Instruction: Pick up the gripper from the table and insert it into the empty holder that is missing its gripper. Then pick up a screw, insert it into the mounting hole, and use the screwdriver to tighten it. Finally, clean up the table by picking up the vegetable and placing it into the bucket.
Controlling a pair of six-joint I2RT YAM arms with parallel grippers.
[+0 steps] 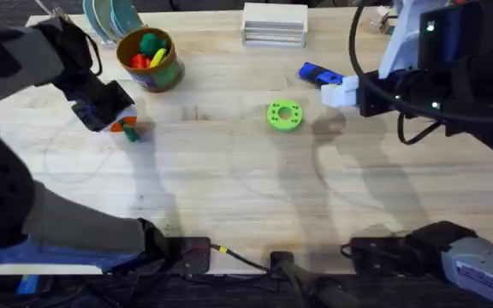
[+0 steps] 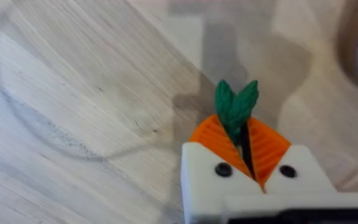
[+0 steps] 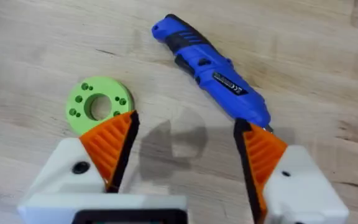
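Observation:
My left gripper (image 1: pixel 120 122) is shut on the vegetable (image 1: pixel 130 130), a small dark-green leafy toy. It hangs just over the table, in front of the bucket (image 1: pixel 150 60). In the left wrist view the orange pads (image 2: pixel 211 138) pinch the green leaves (image 2: pixel 235 107). My right gripper (image 1: pixel 339 92) hovers open beside the blue screwdriver (image 1: pixel 316 74), which lies on the table (image 1: pixel 229 171). In the right wrist view the screwdriver (image 3: pixel 210 65) lies just beyond the open right gripper (image 3: pixel 185 140). The loose gripper part, the holder and the screw are out of view.
A round bright-green disc with holes (image 1: pixel 284 115) (image 3: pixel 98 106) lies mid-table, left of the right gripper. A white stacked box (image 1: pixel 274 24) sits at the back edge. Blue-green plates (image 1: pixel 109 17) stand behind the bucket. Cables run along the front edge.

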